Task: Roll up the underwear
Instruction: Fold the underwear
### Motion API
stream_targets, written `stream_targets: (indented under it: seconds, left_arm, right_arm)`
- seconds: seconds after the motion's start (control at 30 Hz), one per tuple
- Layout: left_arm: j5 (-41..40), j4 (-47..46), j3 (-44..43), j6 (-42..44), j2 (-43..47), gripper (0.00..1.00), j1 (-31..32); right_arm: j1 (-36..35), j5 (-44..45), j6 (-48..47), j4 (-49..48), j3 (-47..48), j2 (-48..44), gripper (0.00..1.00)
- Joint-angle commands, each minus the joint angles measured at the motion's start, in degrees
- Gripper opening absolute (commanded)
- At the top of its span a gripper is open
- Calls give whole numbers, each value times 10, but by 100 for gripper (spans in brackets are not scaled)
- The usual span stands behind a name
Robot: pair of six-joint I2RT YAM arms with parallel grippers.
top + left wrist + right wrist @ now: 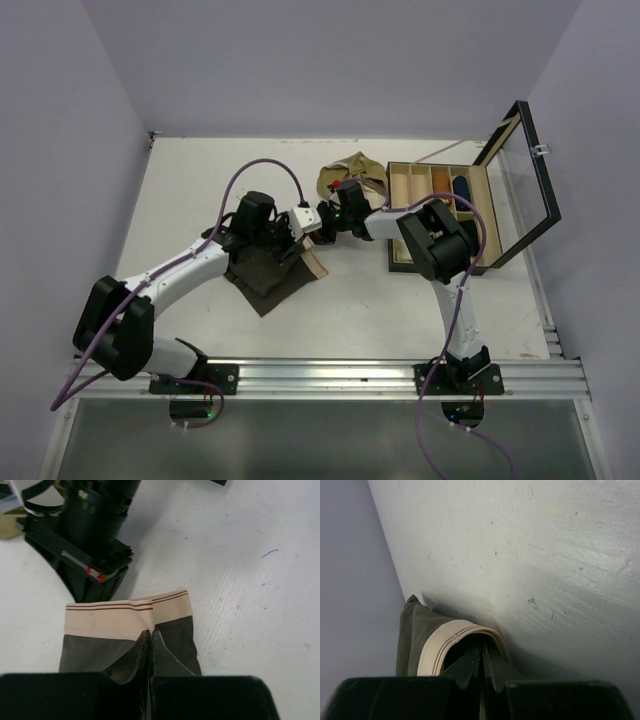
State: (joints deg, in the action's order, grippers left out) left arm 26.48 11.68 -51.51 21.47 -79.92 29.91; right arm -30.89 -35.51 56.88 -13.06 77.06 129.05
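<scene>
Brown brief (266, 284): lies on table (200, 190), well left of box (430, 166). Left end effector (151, 636) clamped on it below the waistband.
Olive brief (350, 170): bunched just left of box. Right end effector (481, 649) clamped at the brown brief's waistband.

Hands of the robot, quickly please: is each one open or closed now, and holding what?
Left hand: closed on the dark underwear, at the edge of its waistband.
Right hand: closed on a waistband, apparently of the same underwear.
</scene>
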Motion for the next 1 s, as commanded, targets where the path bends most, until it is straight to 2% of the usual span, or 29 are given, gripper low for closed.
stream_targets:
  seconds: [0.0,0.43,0.97]
  left_arm:
    - [32,-22,15,-26,-8,0,25]
    - [36,-83,5,-65,-117,0,47]
    - [50,-100,30,-70,-144,0,66]
  right_arm:
    - [1,32,6,3,-16,19,5]
    - [1,29,16,-1,-27,24,4]
    - [2,35,14,3,-35,31,0]
